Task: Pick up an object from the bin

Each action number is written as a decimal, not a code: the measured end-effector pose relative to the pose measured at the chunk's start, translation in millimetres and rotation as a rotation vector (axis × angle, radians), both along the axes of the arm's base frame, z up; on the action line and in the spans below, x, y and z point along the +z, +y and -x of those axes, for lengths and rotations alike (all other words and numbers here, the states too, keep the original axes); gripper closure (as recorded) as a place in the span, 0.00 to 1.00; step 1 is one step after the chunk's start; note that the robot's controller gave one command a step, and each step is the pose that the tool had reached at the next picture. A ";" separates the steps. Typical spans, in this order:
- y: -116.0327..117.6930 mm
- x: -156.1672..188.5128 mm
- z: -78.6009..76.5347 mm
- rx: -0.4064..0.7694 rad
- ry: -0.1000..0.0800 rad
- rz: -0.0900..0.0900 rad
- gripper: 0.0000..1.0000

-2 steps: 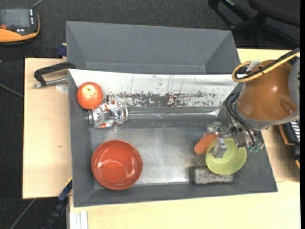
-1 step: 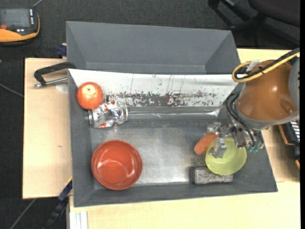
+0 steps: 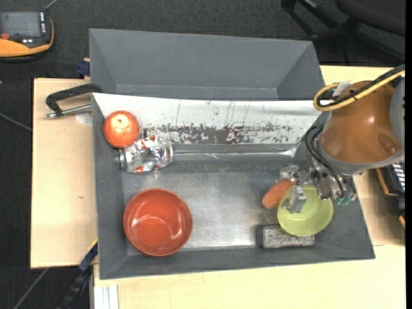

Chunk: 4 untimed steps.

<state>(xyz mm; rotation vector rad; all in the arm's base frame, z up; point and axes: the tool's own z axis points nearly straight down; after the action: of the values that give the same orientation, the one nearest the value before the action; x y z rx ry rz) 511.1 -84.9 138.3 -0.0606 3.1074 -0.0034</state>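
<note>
Looks like a robotics lab in an office-type room. An industrial robot arm (image 3: 358,129) with an orange wrist cover and loose cabling reaches into a grey metal bin (image 3: 206,63) holding a few small odd items. The floor is dark carpet (image 3: 180,8), with an office chair (image 3: 368,2) top right and an orange-black handheld device (image 3: 24,29) with a cord lying top left.

Middle of the bin (image 3: 225,198) lies open; red bowl (image 3: 158,223) blocks left, green cup (image 3: 310,219) right.
</note>
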 end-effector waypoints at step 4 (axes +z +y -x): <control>0.0 0.0 0.0 0.000 0.000 0.000 1.00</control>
<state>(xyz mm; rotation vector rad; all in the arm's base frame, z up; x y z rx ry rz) 511.1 -84.9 138.4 -0.0606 3.1074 -0.0036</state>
